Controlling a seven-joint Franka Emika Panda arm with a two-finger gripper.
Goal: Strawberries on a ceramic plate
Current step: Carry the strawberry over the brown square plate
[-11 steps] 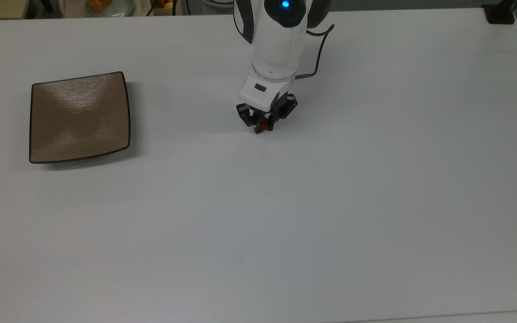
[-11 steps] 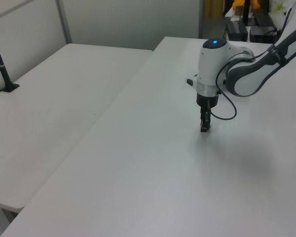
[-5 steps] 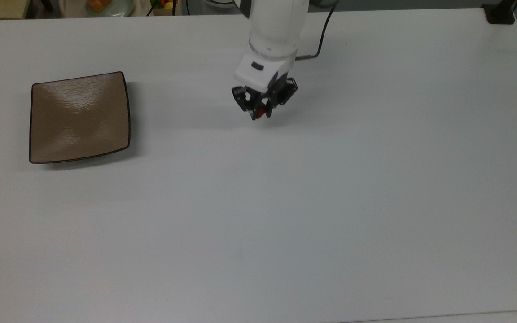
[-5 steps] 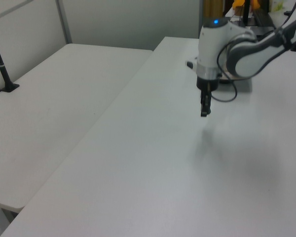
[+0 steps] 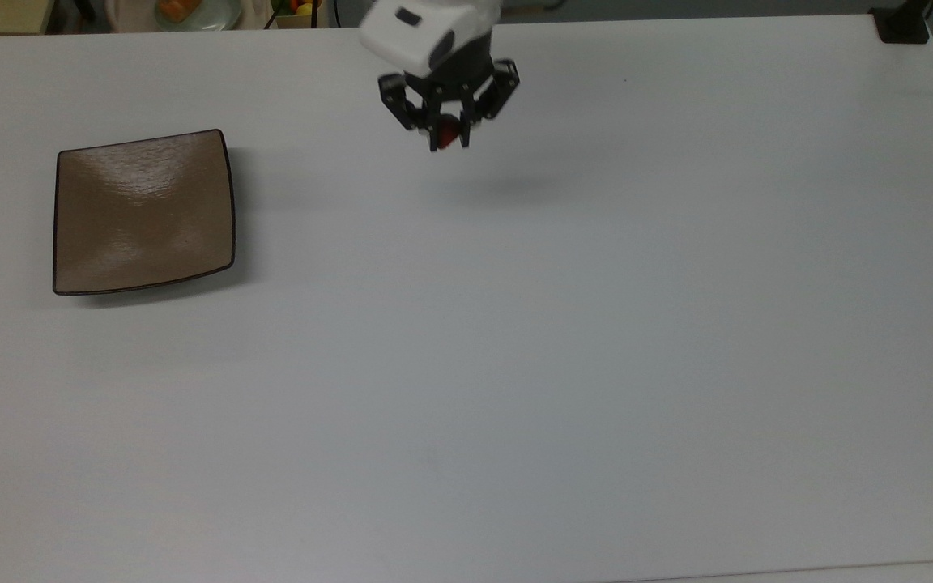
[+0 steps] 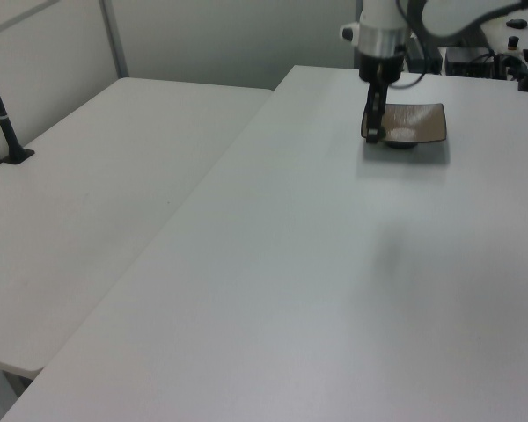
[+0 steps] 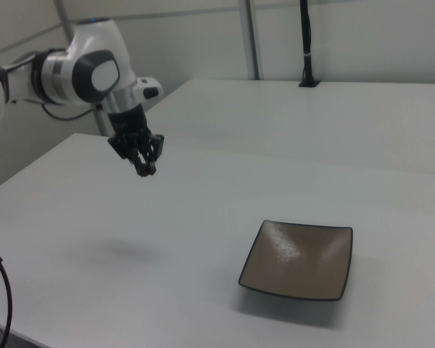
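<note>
**Strawberry pinched in mid-air, plate bare**

The strawberry [image 5: 448, 136] shows as a small red patch between the black fingertips of the gripper [image 5: 447, 139], whose jaws pinch it above the white table [image 5: 515, 364]; its leafy cap is hard to make out. A soft shadow lies on the table below. The arm's upper part is cut off at the top view's far edge. The ceramic plate [image 5: 142, 212], square, glossy tan-brown, dark-rimmed with rounded corners, sits well apart toward the top view's left.
</note>
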